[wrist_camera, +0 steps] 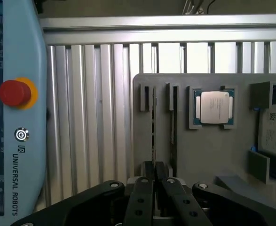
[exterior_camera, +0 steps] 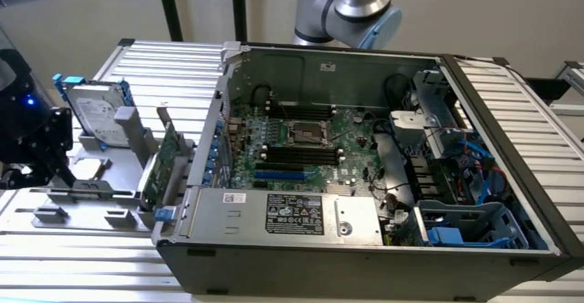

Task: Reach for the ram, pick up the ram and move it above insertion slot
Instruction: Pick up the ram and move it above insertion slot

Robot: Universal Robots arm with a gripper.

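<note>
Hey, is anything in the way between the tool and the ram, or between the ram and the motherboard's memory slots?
Nothing visible separates the tool from the ram; it is right at the stick's end. Toward the memory slots, the green expansion card and the case wall stand between.

Spread beneath and ahead of the gripper (wrist_camera: 153,165) as a ribbed silver aluminium tabletop (wrist_camera: 100,117), slats lying parallel. Ended well beyond the gripper in a crosswise silver aluminium rail (wrist_camera: 166,29). Rose behind the tabletop, well apart from the gripper, as a plain pale beige wall (exterior_camera: 474,16), with two black upright metal posts (exterior_camera: 169,9) before it. Was lit softly and evenly.
</note>
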